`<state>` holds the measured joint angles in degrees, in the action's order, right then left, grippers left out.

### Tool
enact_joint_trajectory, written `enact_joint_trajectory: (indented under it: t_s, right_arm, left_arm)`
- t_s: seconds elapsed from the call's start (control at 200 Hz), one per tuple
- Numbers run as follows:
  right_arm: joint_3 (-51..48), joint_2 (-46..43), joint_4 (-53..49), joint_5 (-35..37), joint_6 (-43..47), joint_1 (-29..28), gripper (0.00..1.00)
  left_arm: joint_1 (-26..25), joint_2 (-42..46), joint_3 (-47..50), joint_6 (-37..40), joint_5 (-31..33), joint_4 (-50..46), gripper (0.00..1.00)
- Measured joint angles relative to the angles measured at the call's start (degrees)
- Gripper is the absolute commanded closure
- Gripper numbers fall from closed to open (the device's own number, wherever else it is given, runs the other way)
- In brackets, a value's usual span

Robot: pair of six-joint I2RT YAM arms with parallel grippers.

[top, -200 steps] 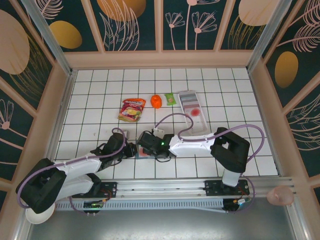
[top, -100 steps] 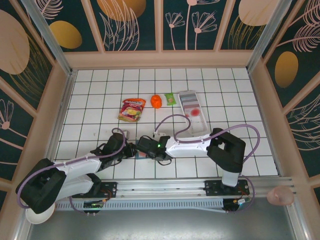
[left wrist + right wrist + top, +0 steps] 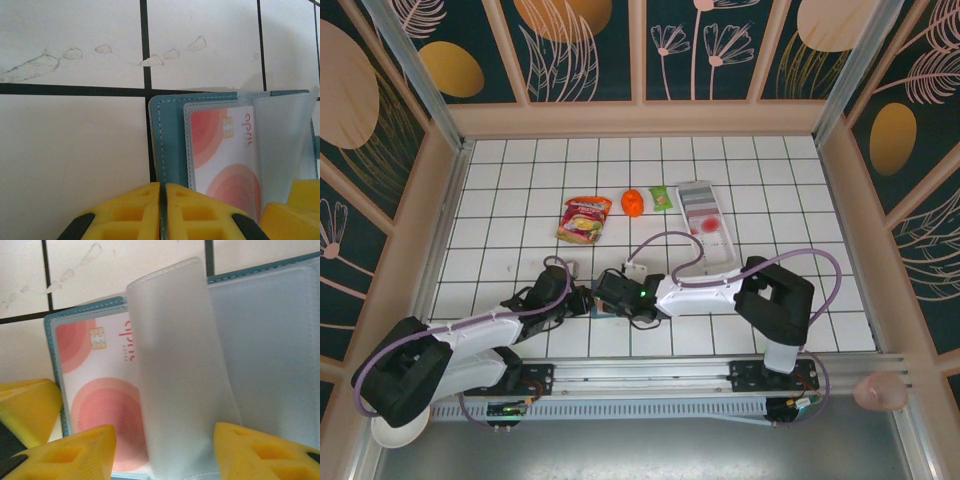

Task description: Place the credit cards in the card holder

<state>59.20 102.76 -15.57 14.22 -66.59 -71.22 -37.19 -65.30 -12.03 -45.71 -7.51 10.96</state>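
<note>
Tiled table (image 3: 75, 150) — left gripper (image 3: 160, 190) pinches the card holder (image 3: 170, 130) by its edge, right gripper (image 3: 162, 440) gapes round the floppy, slick-looking sleeve (image 3: 180, 365).

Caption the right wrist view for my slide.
Open teal card holder, a pink-marked credit card sleeved inside, its clear flap standing between the right gripper's yellow jaws.

Open teal card holder (image 3: 270, 340) on the white-tiled desk (image 3: 25, 280), a pink-circled credit card (image 3: 95, 390) with a gold chip in its left pocket. A frosted plastic sleeve (image 3: 180, 365) stands up between the spread yellow fingers (image 3: 75, 455) of the right claw (image 3: 165, 460).
</note>
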Motion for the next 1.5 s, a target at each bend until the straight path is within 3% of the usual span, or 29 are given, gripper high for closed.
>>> enact_joint_trajectory:
  t_s: [0.5, 1.496]
  right_arm:
    - [-6.3, -2.4, 12.5, -2.2, -2.1, 1.1, 0.5]
    - [-8.9, -3.3, 29.1, -6.9, -4.5, 2.3, 0.53]
  left_arm:
    - [0.0, 0.0, 0.0, 0.0, 0.0, 0.0, 0.89]
    - [0.0, 0.0, 0.4, -0.4, 0.2, 0.8, 0.91]
